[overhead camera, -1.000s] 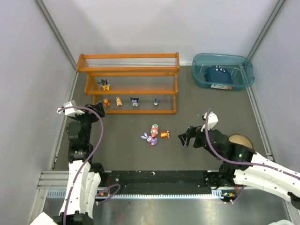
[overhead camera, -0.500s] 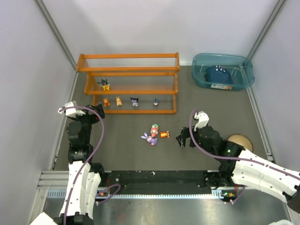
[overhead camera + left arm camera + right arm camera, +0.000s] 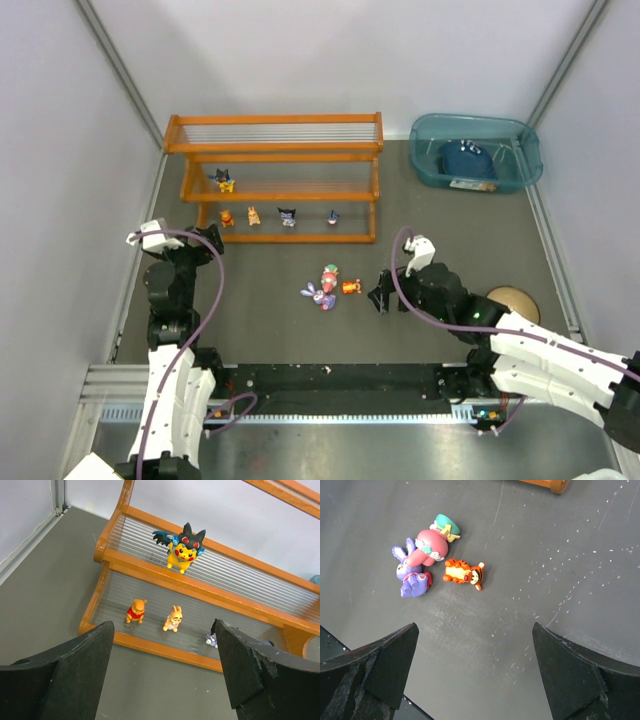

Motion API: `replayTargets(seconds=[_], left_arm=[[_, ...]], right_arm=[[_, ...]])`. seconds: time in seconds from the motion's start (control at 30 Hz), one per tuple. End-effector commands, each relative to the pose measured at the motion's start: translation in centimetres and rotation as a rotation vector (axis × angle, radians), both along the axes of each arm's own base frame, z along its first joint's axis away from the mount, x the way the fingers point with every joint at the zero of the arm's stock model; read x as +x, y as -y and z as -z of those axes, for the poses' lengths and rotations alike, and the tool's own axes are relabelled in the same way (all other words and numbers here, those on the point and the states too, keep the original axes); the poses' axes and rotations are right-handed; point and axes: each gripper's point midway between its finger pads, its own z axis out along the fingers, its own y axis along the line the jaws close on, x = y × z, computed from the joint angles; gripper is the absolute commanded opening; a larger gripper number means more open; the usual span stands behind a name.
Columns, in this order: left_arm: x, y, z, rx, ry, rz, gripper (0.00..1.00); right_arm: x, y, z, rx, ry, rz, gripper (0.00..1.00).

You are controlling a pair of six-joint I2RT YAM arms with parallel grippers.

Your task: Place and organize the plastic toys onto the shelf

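Observation:
The orange shelf (image 3: 275,158) stands at the back left. On it are a black-yellow toy (image 3: 224,181), an orange toy (image 3: 227,218), a tan toy (image 3: 254,214), a navy-white toy (image 3: 288,216) and one more small toy (image 3: 332,216). On the table lie a purple bunny (image 3: 318,294), a pink-red-white toy (image 3: 330,275) and an orange tiger (image 3: 351,287). My right gripper (image 3: 380,297) is open and empty just right of them; its wrist view shows the tiger (image 3: 465,573) and bunny (image 3: 410,575) ahead. My left gripper (image 3: 205,238) is open and empty, facing the shelf (image 3: 165,650).
A translucent teal bin (image 3: 520,135) holding a dark blue object (image 3: 466,158) stands at the back right. A tan round disc (image 3: 512,298) lies behind my right arm. Grey walls close in both sides.
My right gripper has moved left, closer to the three toys on the table. The left arm has hardly moved.

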Motion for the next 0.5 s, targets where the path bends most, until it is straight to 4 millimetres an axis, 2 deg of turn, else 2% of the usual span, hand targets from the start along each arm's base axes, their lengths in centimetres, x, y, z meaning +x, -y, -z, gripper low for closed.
replayTargets(seconds=[0.0, 0.23, 0.37, 0.47], left_arm=[[0.1, -0.3, -1.3, 0.024, 0.059, -0.017, 0.87], [0.5, 0.1, -1.0, 0.022, 0.036, 0.011, 0.89], [0.6, 0.3, -1.0, 0.023, -0.016, 0.022, 0.88], [0.7, 0.9, -0.8, 0.014, -0.062, 0.058, 0.86]], right_arm=[[0.8, -1.0, -1.5, 0.047, 0.039, -0.013, 0.98], [0.6, -1.9, -2.6, 0.075, 0.018, -0.033, 0.96], [0.3, -2.9, -4.9, 0.118, -0.02, -0.073, 0.95], [0.1, -2.9, -5.0, 0.124, -0.05, -0.074, 0.87]])
